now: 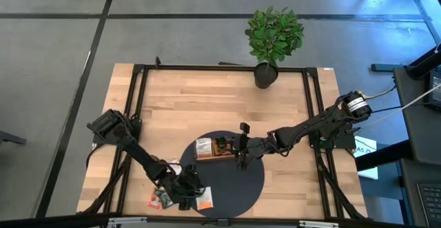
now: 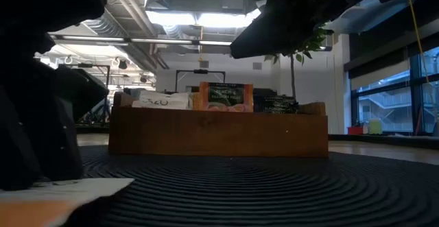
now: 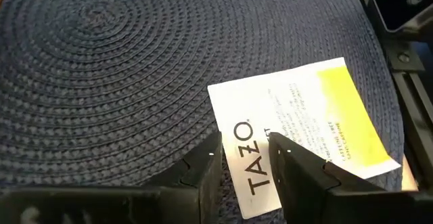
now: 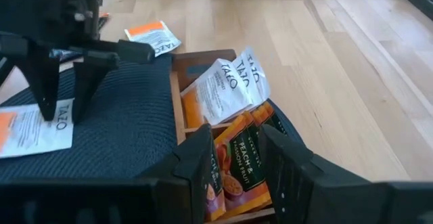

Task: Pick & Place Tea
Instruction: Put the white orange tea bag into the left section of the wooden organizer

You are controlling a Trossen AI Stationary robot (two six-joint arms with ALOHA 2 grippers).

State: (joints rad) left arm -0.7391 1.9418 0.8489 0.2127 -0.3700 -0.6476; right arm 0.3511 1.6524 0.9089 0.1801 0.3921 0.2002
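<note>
On the dark mat [image 1: 238, 187], the wooden tray [image 4: 177, 88] holds sachets [image 4: 226, 82]; both end effectors [image 3: 245, 158] [image 4: 237, 149] gape apart.

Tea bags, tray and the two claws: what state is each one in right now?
left gripper, open, fingers straddling the white-and-yellow sachet.
That sachet, lying flat on the mat.
right gripper, open, empty, above the tray.
The tray, holding white sachets and orange sachets.
orange-and-white sachet, lying flat beside the mat.
</note>
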